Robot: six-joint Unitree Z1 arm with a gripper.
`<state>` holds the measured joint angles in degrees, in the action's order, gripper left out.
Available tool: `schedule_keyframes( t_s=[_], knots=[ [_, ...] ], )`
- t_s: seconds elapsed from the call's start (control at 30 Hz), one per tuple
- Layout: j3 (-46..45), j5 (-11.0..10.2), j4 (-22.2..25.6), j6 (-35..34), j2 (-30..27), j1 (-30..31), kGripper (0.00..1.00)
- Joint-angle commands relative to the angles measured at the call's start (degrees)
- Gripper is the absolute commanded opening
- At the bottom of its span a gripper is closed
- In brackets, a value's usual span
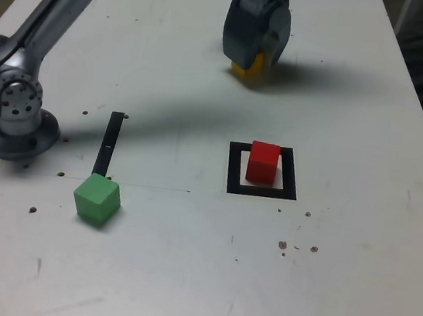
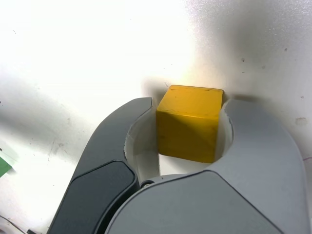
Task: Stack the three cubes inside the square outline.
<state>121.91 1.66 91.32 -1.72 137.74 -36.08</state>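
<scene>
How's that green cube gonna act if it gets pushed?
The green cube would probably slide rather than roll, given its flat faces and straight edges. Tipping seems unlikely, since it looks as wide as it is tall. Its crisp corners suggest it's stiff.

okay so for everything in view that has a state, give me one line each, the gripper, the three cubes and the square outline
Gripper: jaws around the yellow cube, one on each side
Yellow cube: between the jaws, at the table surface, outside the outline
Red cube: inside the square outline, nothing stacked on it
Green cube: on the table, by the black strip's near end, not stacked
Square outline: flat on the table, holding only the red cube
</scene>
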Motion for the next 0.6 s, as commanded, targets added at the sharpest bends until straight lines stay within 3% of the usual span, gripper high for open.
schedule_keyframes(
  t_s=[0.0, 0.27, 0.57],
  knots=[
    [-0.2, 0.0, 0.4, 0.3, -0.2, 0.2, 0.29],
    [-2.1, -0.8, 0.4, 3.0, -3.1, 2.8, 0.29],
    [-6.6, -2.1, 0.7, 6.4, -9.1, 10.7, 0.29]
  ],
)
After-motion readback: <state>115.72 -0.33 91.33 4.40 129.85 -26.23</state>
